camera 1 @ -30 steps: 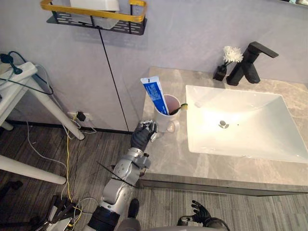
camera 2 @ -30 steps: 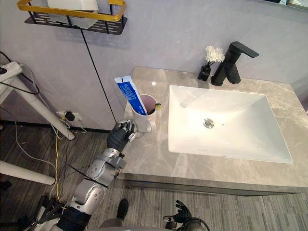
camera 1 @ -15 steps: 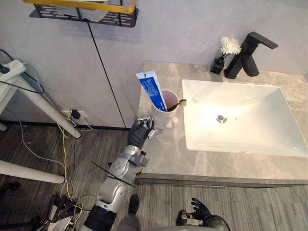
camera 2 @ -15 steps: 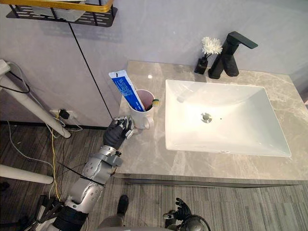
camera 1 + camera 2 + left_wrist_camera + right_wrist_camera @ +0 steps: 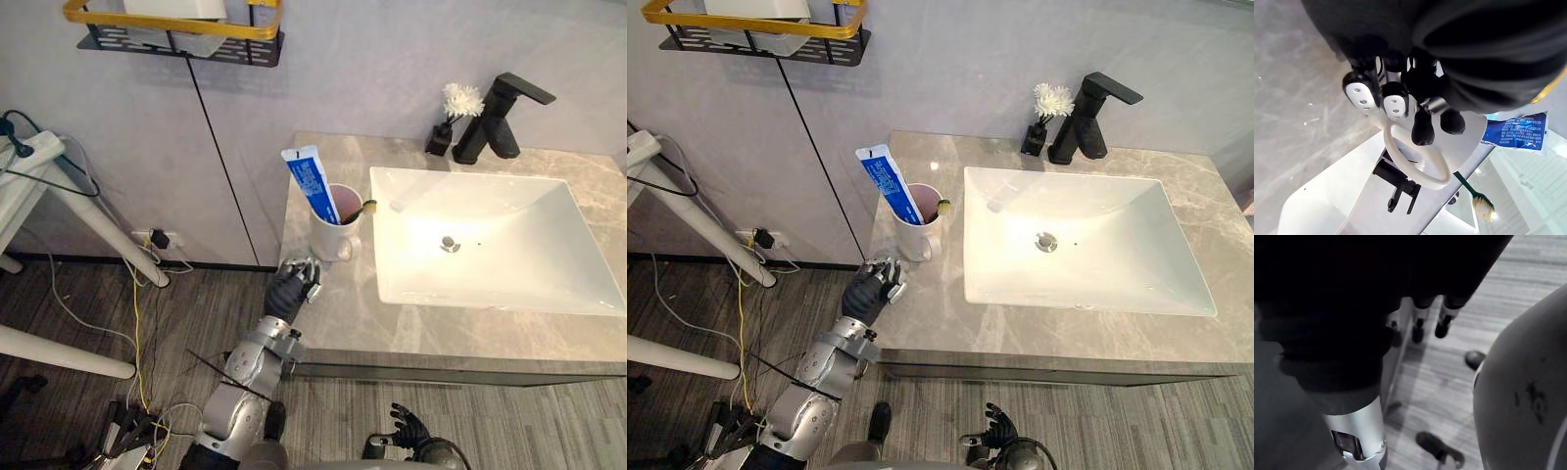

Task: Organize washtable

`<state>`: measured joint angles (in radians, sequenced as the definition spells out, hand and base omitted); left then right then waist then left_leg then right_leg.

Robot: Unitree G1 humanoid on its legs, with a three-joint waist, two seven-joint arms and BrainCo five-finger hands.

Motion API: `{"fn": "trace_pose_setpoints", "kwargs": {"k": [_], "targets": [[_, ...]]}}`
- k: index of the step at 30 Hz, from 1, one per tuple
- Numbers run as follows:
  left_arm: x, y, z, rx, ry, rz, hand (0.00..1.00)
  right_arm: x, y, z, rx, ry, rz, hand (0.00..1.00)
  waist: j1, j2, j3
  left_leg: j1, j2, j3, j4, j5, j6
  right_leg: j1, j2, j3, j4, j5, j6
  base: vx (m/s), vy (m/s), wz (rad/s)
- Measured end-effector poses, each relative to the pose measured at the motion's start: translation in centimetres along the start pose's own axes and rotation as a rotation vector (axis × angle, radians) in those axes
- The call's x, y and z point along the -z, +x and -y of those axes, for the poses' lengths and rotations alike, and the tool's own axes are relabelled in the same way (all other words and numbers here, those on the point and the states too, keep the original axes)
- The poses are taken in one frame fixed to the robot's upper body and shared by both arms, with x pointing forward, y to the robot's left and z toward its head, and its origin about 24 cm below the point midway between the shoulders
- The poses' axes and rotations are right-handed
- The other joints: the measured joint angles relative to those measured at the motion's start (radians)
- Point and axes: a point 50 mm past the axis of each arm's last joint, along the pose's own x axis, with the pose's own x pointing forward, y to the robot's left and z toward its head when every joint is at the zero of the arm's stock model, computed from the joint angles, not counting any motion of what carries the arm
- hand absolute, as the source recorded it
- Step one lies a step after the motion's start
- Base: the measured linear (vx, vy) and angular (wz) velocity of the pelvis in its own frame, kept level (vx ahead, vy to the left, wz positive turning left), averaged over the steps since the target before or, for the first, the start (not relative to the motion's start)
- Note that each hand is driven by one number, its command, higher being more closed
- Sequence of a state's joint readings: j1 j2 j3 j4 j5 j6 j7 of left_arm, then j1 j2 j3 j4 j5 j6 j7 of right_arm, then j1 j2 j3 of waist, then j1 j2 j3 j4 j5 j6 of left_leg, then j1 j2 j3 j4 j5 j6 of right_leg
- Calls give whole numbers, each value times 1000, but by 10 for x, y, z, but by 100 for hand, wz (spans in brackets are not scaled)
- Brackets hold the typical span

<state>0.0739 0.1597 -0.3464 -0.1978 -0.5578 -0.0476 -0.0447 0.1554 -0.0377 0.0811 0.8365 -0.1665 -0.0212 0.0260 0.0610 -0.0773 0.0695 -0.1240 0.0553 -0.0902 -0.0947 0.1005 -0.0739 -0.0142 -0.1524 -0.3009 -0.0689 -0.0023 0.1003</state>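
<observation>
– Left hand (image 5: 292, 289) has come off the cup (image 5: 333, 233), hasn't it? A second ago its fingers were right up against the base, by the handle

– Yes, it has drawn back toward the front edge of the counter (image 5: 343, 318) and now sits clear of the cup, near it but not touching. The head camera shifted a little too, but the gap between hand and cup really has grown

– Is it holding anything?

– Nothing. From the wrist, the fingers (image 5: 1395, 100) are loosely bent and empty, with the cup's handle (image 5: 1400, 161) showing past them

– And the cup itself?

– It stands upright on the counter, just left of the sink (image 5: 384, 245). The toothpaste tube (image 5: 313, 184) leans out of it toward the wall, and the toothbrush (image 5: 361, 209) pokes out on the sink side. It looks to be in the same spot as before

– So what does that mean for the tidying?

– I'd judge the cup hasn't been moved yet, so that step looks unfinished. The tap (image 5: 502, 122) and the flower vase (image 5: 446, 125) stand at the back, and I see nothing loose lying on the stone

– The other arm?

– Right hand (image 5: 411, 431) hangs low by the floor, fingers straight, idle
</observation>
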Motion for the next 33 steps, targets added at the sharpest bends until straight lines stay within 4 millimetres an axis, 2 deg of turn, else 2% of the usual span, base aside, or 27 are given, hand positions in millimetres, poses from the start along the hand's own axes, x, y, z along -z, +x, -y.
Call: {"fn": "trace_pose_setpoints", "kwargs": {"k": [1, 8, 13, 18, 23, 27, 33], "targets": [[1, 0, 3, 11, -3, -5, 100, 1, 0, 0, 0, 0, -2, 0, 8, 1, 0, 0, 0, 0, 0, 0, 0, 0, 0, 0, 0, 0, 0, 0, 0, 0], [7, -2, 12, 59, 5, -29, 100, 0, 0, -2, -9, -14, 1, 0, 8, 2, -1, 0, 0, -2, 0, 0, 0, 3, 0, -1, -1, 3, 6, 5, -1, 1], [10, 1, 18, 90, 79, -39, 100, 0, 0, -2, -8, -13, 1, 0, 8, 2, -2, 2, -1, -3, 0, 0, 0, 7, 1, -3, -1, 3, 6, 0, 0, 0], [11, 16, 19, 119, 241, -46, 100, 0, 0, -2, -7, -12, 0, 0, 8, 1, -3, 5, 0, -3, 0, 1, 0, 8, 1, -3, -1, 4, 5, 0, 0, 0], [9, 26, 29, 136, 266, -19, 100, 0, 0, -2, -5, -10, 3, 0, 8, -2, -6, -28, 7, 0, 0, 1, -1, -29, 3, 6, 15, 2, 7, -1, -2, -3], [7, 33, 39, 173, 308, -5, 100, -1, -1, -2, -3, -3, 10, 0, 6, -15, -2, -41, 14, 5, 1, 4, -6, -47, 9, 13, 18, 3, 6, 27, -13, -4], [0, 47, 45, 166, 342, 26, 100, -7, -1, -1, 4, 6, 38, 0, 5, -15, 4, -59, 15, 11, 1, 4, -6, -77, 7, 25, 35, 1, 7, -3, -1, -4]]}}
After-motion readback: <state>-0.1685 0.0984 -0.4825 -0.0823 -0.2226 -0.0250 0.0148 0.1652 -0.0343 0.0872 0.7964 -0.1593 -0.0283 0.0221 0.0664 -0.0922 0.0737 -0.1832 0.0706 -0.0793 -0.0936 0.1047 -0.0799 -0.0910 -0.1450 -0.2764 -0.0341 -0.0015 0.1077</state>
